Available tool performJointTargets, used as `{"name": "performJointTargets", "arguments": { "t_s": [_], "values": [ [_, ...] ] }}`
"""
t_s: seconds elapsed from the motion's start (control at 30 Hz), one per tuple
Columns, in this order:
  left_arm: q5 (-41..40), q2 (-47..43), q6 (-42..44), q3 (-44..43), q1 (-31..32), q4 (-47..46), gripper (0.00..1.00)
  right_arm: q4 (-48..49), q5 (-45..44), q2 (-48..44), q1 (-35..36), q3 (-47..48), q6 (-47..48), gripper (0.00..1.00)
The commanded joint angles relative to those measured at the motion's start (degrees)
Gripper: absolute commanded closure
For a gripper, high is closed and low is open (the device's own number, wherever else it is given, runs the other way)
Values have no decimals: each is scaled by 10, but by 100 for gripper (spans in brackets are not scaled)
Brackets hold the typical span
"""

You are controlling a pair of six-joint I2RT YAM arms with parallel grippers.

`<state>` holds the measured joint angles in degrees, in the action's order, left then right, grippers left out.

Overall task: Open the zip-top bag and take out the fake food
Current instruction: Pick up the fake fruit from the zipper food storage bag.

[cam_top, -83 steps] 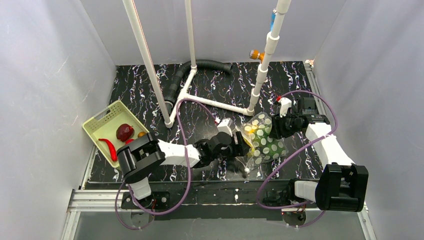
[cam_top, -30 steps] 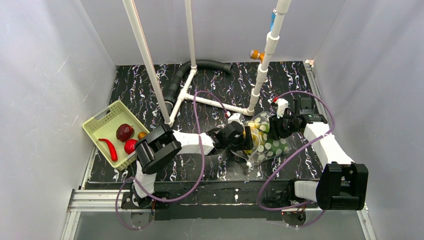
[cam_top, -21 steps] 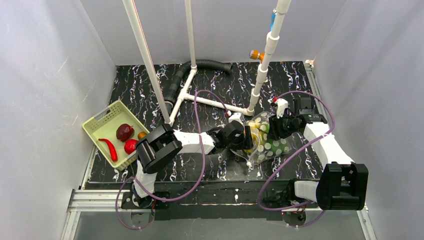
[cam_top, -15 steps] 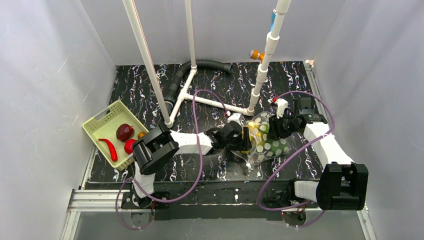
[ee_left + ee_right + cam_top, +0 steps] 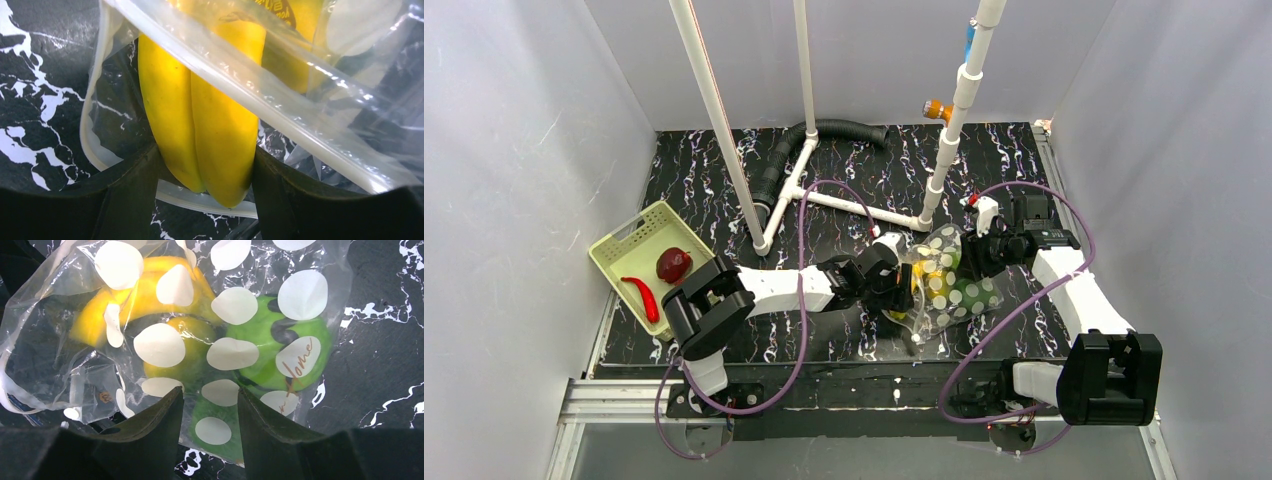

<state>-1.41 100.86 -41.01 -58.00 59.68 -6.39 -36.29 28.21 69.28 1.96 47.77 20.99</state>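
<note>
Right of centre toward the near edge, the zip-top bag (image 5: 954, 295) sits between both grippers. The left gripper (image 5: 205, 155) is clenched on the yellow banana (image 5: 220, 130) at its mouth. The right gripper (image 5: 210, 391) hovers part open above dotted plastic over the green piece (image 5: 262, 372). A basket (image 5: 624, 227) sits at the left edge, with white pipes (image 5: 864, 208) and a black hose (image 5: 834, 130) farther back.

Black white-veined table (image 5: 874, 160), pale grey walls (image 5: 514, 150), upright white pipes (image 5: 717, 110).

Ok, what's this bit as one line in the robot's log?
step: remove food | left gripper: shut on banana | right gripper: part open over zip-top bag | basket: chili, dark red fruit
</note>
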Motion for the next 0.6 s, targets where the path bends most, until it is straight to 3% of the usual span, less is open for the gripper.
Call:
{"name": "performJointTargets", "arguments": {
  "t_s": [0.0,0.57],
  "values": [
    [14,-39,33,-9,-6,48,97,-6,23,-15,2,7,8,49],
    [30,-71,59,-33,-14,96,98,-17,60,-26,9,7,24,49]
  ]
}}
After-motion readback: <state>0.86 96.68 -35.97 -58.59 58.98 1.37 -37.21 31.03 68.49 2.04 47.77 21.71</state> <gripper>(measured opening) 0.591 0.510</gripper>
